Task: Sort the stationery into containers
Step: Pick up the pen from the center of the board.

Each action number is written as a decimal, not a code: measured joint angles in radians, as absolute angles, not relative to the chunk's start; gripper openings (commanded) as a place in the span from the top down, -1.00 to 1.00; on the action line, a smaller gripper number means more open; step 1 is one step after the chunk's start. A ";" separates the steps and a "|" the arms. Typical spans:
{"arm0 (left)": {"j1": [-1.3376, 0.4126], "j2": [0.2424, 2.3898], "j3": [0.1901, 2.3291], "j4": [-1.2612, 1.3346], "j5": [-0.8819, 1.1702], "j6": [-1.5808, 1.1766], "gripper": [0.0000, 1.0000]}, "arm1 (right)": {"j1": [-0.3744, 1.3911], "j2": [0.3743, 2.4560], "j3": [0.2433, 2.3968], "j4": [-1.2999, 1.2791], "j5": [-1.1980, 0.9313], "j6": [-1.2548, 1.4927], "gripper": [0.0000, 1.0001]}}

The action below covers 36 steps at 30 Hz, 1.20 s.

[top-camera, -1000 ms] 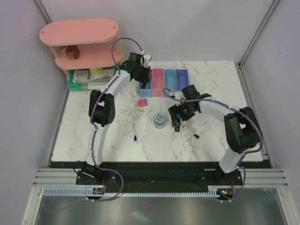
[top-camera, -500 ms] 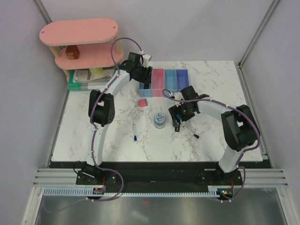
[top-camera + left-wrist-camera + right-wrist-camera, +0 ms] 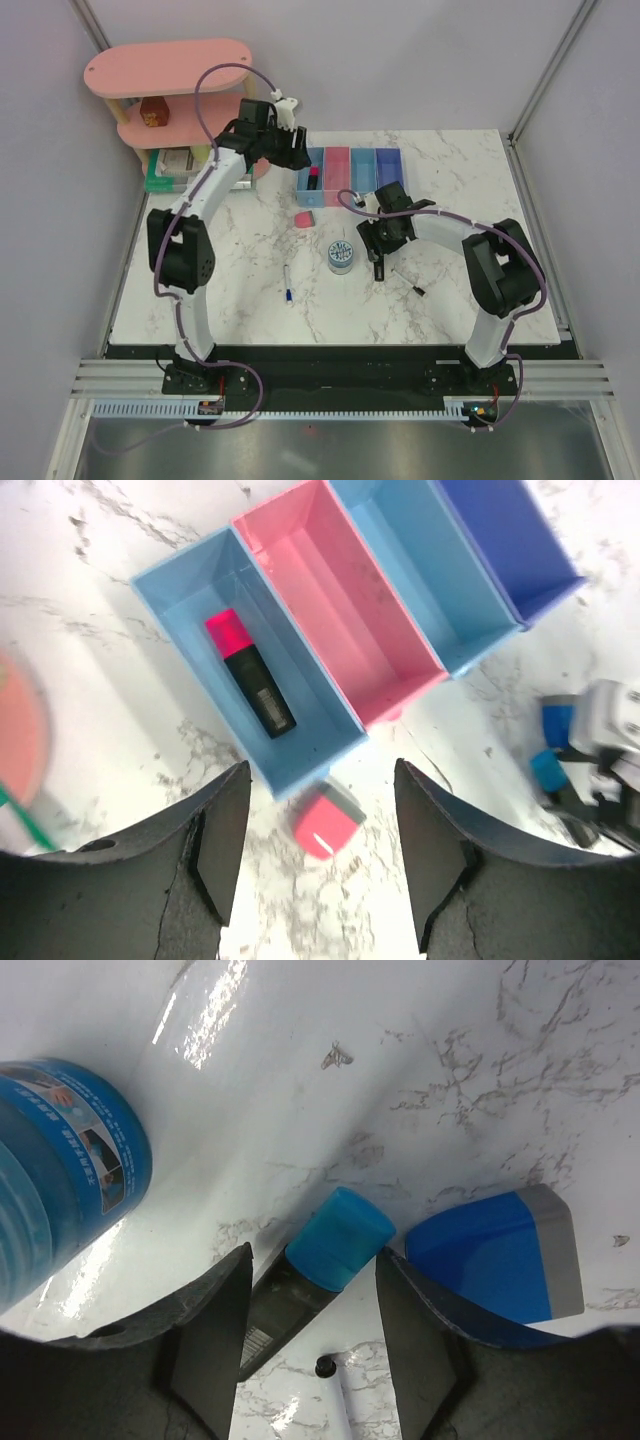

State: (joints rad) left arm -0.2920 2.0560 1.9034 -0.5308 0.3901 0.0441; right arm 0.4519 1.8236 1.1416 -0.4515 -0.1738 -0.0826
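Note:
Four bins stand in a row: light blue (image 3: 290, 750), pink (image 3: 335, 610), light blue (image 3: 430, 570), darker blue (image 3: 510, 540). A black marker with a pink cap (image 3: 248, 675) lies in the first light blue bin (image 3: 309, 190). My left gripper (image 3: 320, 870) is open and empty, above the pink eraser (image 3: 325, 825), left of the bins (image 3: 288, 152). My right gripper (image 3: 315, 1310) is open, with a black marker with a blue cap (image 3: 338, 1238) between its fingers on the table. The blue block (image 3: 495, 1250) and the round tin (image 3: 60, 1170) lie beside it.
The white pen with blue cap (image 3: 287, 284) and the thin white pen with black cap (image 3: 405, 280) lie on the marble table (image 3: 200, 290). The pink tiered shelf (image 3: 170, 70) with a red-brown box (image 3: 153, 112) and the green-edged books (image 3: 185, 170) stand at the back left.
My left gripper has risen from the first bin, leaving the pink-capped marker inside. My right gripper has shifted slightly over the blue-capped marker.

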 measured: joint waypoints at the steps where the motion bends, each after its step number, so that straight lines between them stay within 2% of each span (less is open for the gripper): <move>1: -0.286 2.018 1.879 -0.527 0.396 0.044 -0.33 | 0.456 1.827 1.145 -0.449 -0.163 -0.081 -0.12; 3: -0.268 1.928 1.826 -0.525 0.405 0.045 -0.34 | 0.464 1.832 1.150 -0.443 -0.144 -0.078 -0.06; 6: -0.238 1.813 1.761 -0.525 0.411 0.049 -0.35 | 0.476 1.837 1.153 -0.439 -0.105 -0.073 0.21; 7: -0.225 1.784 1.748 -0.526 0.415 0.051 -0.36 | 0.478 1.839 1.154 -0.436 -0.093 -0.073 0.41; 9: -0.203 1.736 1.728 -0.535 0.422 0.055 -0.36 | 0.480 1.840 1.154 -0.430 -0.073 -0.068 0.61; 10: -0.192 1.718 1.721 -0.542 0.426 0.058 -0.36 | 0.480 1.840 1.155 -0.429 -0.070 -0.064 0.86; 12: -0.170 1.689 1.704 -0.552 0.433 0.062 -0.36 | 0.482 1.840 1.155 -0.429 -0.065 -0.062 1.00; 27: -0.133 1.481 1.288 -0.624 0.456 0.215 -0.35 | 0.493 1.794 1.185 -0.524 -0.050 -0.059 1.00; 36: -0.133 1.434 1.189 -0.644 0.481 0.299 -0.33 | 0.483 1.774 1.473 -0.553 -0.133 -0.057 1.00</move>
State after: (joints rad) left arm -0.1329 1.4342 1.1889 -0.6437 0.4812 0.2993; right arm 0.4831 1.7744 1.4731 -0.5533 -0.1333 -0.0574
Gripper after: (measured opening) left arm 0.674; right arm 0.360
